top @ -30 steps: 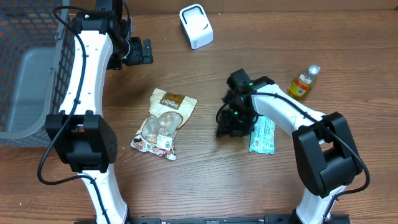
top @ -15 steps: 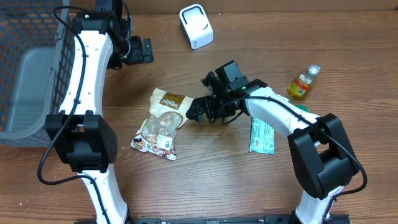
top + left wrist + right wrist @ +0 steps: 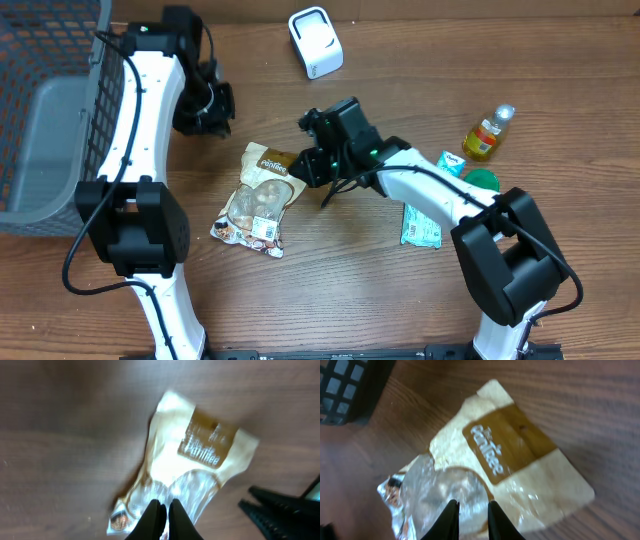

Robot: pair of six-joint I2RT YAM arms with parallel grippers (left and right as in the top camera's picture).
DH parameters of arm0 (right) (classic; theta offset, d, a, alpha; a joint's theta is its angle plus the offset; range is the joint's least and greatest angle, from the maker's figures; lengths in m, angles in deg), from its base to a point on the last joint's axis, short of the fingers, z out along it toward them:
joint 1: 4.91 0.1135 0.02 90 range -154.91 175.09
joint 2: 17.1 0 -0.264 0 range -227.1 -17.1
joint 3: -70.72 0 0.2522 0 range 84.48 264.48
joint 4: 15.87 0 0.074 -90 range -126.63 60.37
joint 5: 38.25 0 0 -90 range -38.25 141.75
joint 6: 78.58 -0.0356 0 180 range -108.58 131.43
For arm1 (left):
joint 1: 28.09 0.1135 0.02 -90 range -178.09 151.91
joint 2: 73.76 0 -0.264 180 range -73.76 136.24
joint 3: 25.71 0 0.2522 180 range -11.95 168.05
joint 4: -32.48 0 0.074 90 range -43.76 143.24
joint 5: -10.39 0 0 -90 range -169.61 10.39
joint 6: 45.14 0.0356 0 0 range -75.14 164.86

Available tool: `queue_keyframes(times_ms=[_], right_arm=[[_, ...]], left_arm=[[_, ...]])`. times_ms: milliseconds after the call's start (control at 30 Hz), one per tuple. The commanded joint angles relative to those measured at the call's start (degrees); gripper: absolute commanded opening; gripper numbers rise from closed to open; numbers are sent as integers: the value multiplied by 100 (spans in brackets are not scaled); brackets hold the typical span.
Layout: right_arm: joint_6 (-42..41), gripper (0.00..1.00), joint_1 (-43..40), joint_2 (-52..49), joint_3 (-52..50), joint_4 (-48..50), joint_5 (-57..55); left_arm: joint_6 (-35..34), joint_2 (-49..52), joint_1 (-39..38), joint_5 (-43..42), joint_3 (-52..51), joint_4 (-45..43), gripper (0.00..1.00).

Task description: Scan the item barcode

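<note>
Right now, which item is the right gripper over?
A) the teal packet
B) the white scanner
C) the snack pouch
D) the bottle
C: the right wrist view shows the snack pouch directly beneath the right gripper, and from overhead that gripper sits at the pouch's upper right edge.

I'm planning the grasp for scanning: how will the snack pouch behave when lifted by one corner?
The pouch looks like thin, crinkled film, so it will probably flop and sag rather than stay flat. Its glossy clear part may be slippery. Lumpy contents show through and would likely shift downward. It seems light.
</note>
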Motion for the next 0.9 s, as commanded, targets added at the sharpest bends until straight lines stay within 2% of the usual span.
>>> queue_keyframes(times_ms=[0,133,300,467,667,800,867], right_arm=[[7,15,177,-20,4,278,-667],[4,15,332,-179,4,588,-658],[7,17,358,-535,4,837,-662],[7,16,358,-887,4,960,-682],[-31,9,356,-933,4,-66,-1412],[-723,6,273,-903,7,-975,-1976],[-1064,4,59,-778,7,-1825,-1987]], left_arm=[[-197,42,-162,297,-455,125,4],[-876,42,-227,1331,-1241,168,4],[-868,42,-227,1279,-1838,52,4],[-487,42,-227,793,-1965,-107,4],[-352,42,-354,568,-1969,-157,4],[-345,42,-485,573,-1969,-240,4],[-284,42,-573,560,-1969,-365,4]])
